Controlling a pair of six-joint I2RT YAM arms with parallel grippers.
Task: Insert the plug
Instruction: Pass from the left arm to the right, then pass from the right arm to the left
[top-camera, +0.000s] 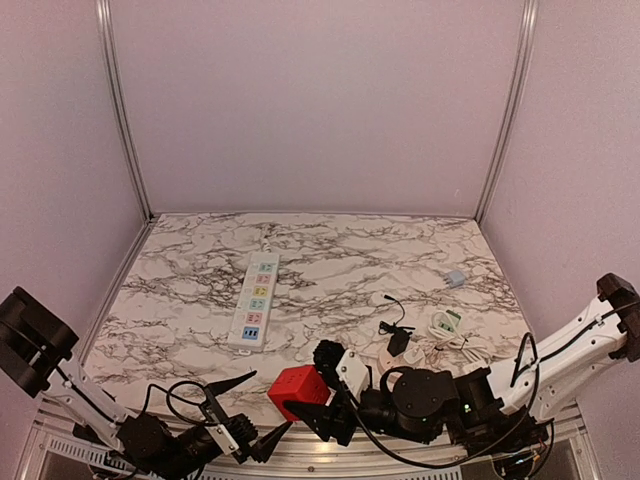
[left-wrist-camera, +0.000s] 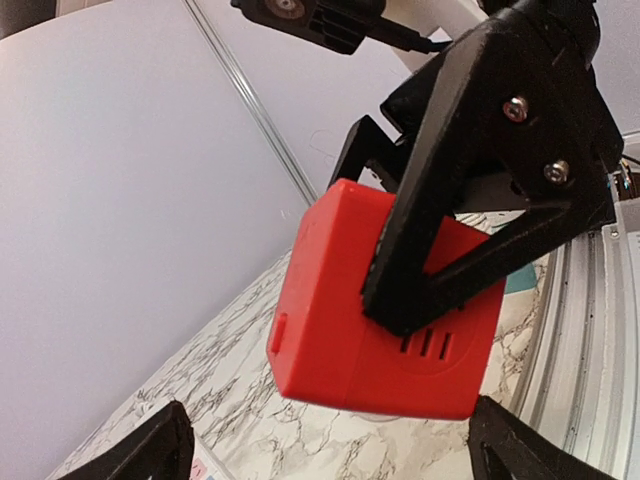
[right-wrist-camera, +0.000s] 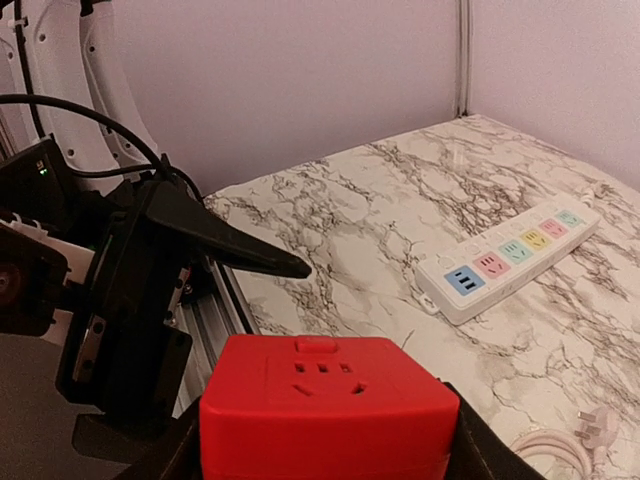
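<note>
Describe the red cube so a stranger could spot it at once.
Start at the marble table and come to its near edge, between the two arms. There the right arm's fingers clamp a red cube socket. It is the only red thing here; the power strip farther back is long, white and flat.

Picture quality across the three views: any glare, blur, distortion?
Top external: wide-angle lens bows the frame posts; light soft and even, no glare on the power strip. Left wrist: red cube close and sharp; right gripper's fingers across it are near-silhouette. Right wrist: cube and strip in focus; left gripper's fingers underexposed, little detail.
</note>
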